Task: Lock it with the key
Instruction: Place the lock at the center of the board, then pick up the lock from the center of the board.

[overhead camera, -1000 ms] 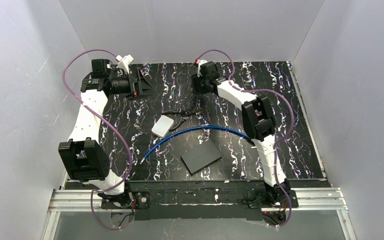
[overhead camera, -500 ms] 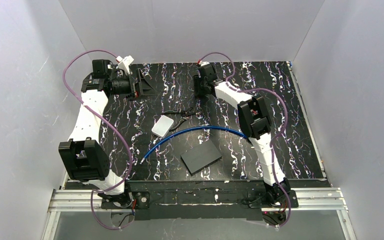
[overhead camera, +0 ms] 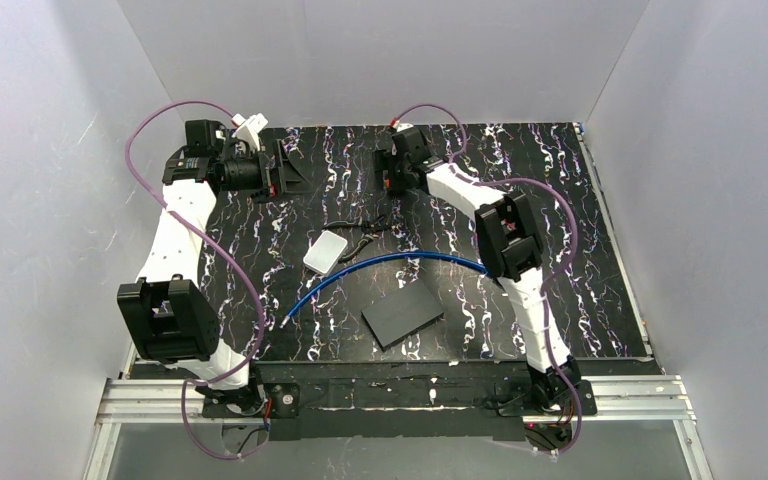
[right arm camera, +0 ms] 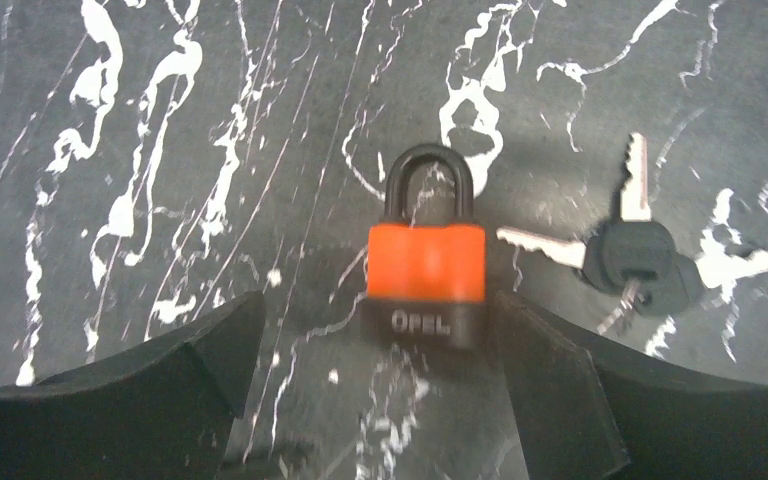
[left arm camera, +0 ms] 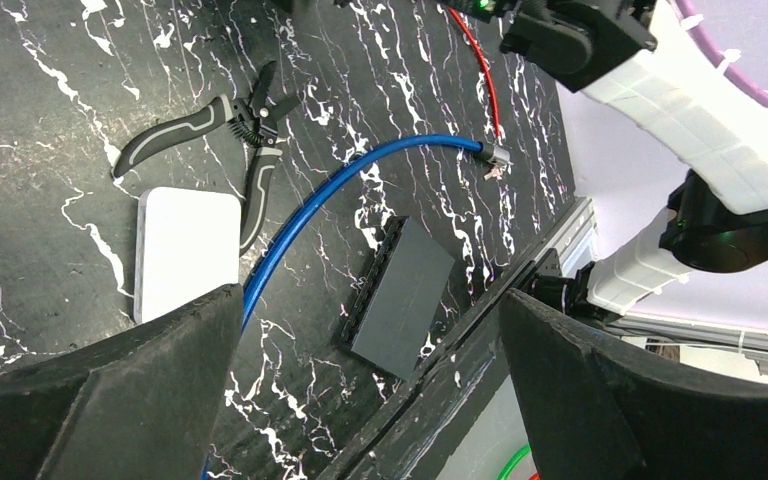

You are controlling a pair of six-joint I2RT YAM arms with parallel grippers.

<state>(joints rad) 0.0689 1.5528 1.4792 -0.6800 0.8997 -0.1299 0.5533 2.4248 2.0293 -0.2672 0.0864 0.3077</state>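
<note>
Blue and thin, the cable (overhead camera: 390, 262) arcs across the near middle of the desk (overhead camera: 580, 230), with nothing touching it. Farther off, the right hand (right arm camera: 375, 385) hovers spread wide and empty over an orange padlock (right arm camera: 425, 270), with the keys (right arm camera: 640, 250) just beside it. Fetching a key looks like the step in hand; the next move calls for a clean pinch on one. At far left, the left hand (left arm camera: 360, 395) gapes empty.
</note>
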